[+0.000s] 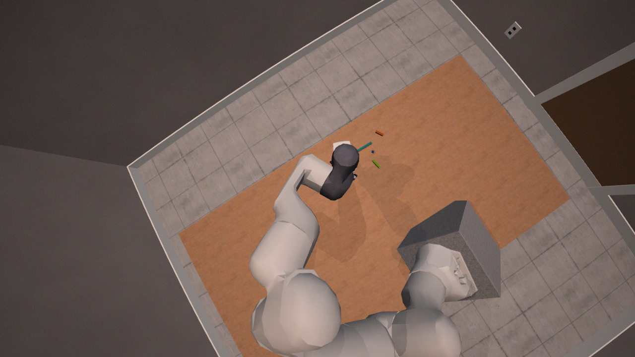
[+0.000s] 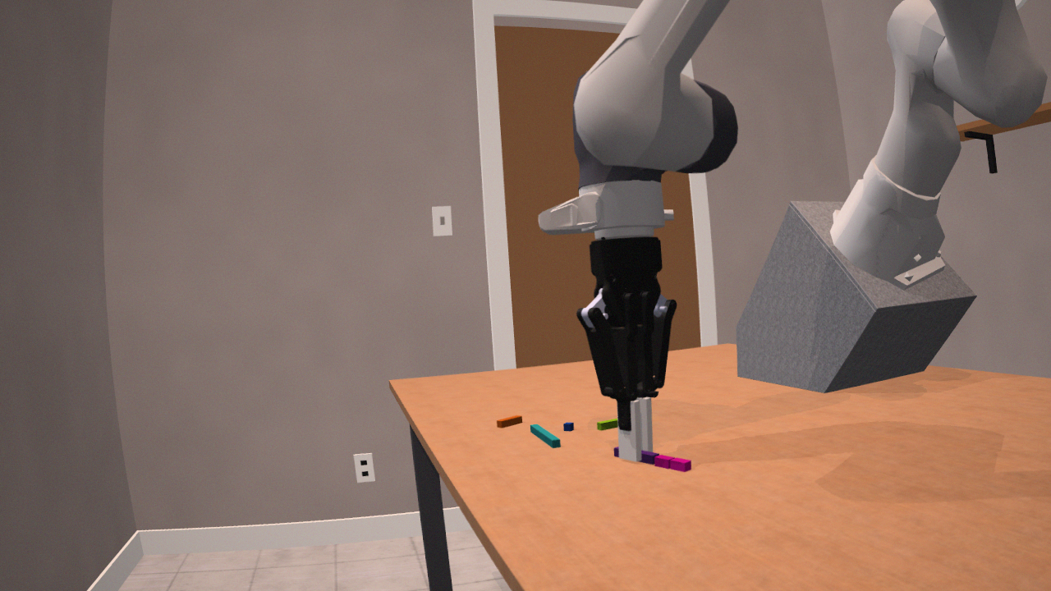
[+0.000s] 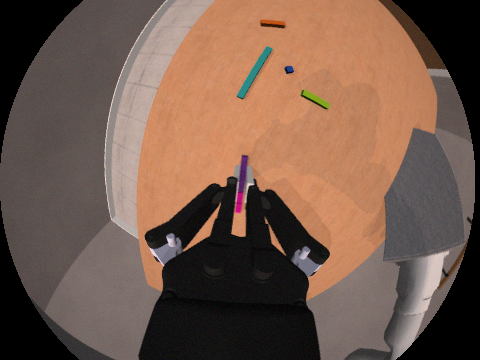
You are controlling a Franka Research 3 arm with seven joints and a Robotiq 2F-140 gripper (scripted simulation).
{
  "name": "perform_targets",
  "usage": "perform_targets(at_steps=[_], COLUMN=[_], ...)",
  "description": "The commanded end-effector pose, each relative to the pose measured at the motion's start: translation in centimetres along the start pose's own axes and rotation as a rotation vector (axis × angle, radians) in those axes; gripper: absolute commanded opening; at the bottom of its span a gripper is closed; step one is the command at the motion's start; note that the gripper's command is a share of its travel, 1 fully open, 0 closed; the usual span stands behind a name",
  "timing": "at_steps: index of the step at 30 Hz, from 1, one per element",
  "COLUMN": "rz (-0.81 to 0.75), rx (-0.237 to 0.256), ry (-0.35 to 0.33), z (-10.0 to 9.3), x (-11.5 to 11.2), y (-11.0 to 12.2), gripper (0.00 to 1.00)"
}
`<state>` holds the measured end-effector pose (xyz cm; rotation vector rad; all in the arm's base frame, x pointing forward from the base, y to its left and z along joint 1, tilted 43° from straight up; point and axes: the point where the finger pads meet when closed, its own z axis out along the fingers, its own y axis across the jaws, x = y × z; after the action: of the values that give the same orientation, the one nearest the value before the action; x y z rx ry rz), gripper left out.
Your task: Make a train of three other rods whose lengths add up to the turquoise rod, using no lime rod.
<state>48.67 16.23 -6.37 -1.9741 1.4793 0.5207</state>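
My gripper [image 2: 632, 450] [image 3: 242, 173] reaches straight down to the table, its fingers shut on the purple rod [image 2: 648, 456] [image 3: 244, 167], which lies flat on the table. Two magenta rods [image 2: 672, 463] [image 3: 239, 203] lie in line with the purple rod, close up against its near end. In the wrist view most of the magenta sits between my fingers. The turquoise rod [image 1: 364, 145] [image 2: 545, 436] [image 3: 255, 72] lies further out, apart from them. In the overhead view my wrist hides the gripper and the purple and magenta rods.
An orange rod [image 1: 379, 132] [image 2: 508, 421] [image 3: 272, 23], a small blue rod [image 1: 372, 151] [image 2: 567, 426] [image 3: 289, 69] and a lime rod [image 1: 376, 163] [image 2: 607, 423] [image 3: 315, 99] lie near the turquoise one. The grey base block [image 1: 461, 239] [image 2: 837, 323] stands to the right. The table edge [image 2: 400, 411] is near.
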Motion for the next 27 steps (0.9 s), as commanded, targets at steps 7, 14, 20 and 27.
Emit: perform_targets(at_steps=[7, 14, 20, 27], rz=[-0.007, -0.007, -0.007, -0.007], rx=[0.0, 0.0, 0.0, 0.0], ry=[0.001, 0.001, 0.001, 0.001], z=[0.1, 0.1, 0.1, -0.9], x=[0.0, 0.0, 0.0, 0.0], y=[0.0, 0.0, 0.0, 0.0], gripper=[0.12, 0.15, 0.15, 0.15])
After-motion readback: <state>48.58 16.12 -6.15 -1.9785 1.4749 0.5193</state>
